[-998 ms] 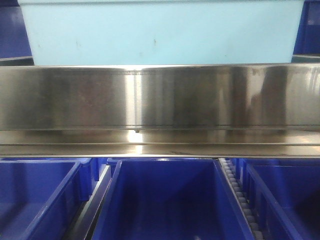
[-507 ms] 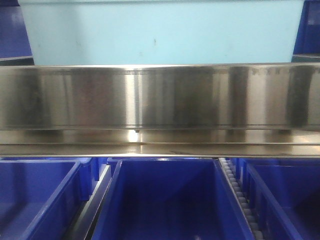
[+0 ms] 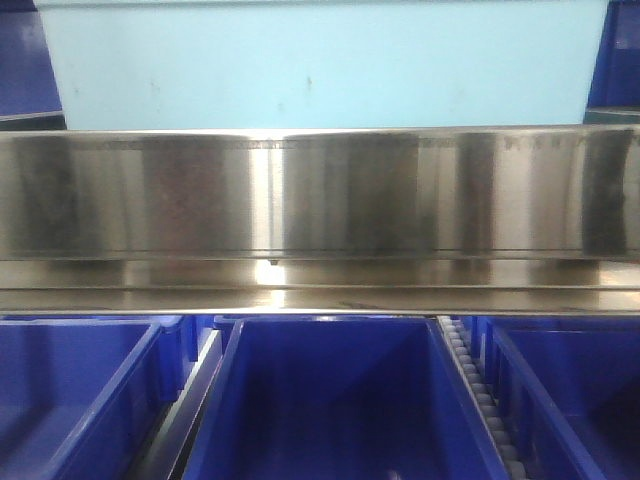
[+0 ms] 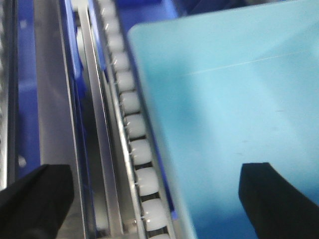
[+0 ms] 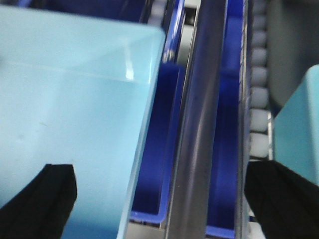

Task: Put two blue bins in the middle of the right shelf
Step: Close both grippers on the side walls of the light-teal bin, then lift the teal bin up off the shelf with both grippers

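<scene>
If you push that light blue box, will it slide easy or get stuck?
The light blue bin probably feels stiff and light: smooth plastic walls, and the inside that shows looks empty. It may glide easily if it sits on white rollers like those beside it. The steel rail in front would likely stop it sliding forward.

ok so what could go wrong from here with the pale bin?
1. The left gripper and right gripper both straddle walls of the pale bin with jaws wide open. Nothing holds it, so it may drift.
2. In the left wrist view the bin's edge runs close beside the rollers, so it may catch on them.
3. The second bin sits close beside the right gripper. A sideways move may bump it.
</scene>
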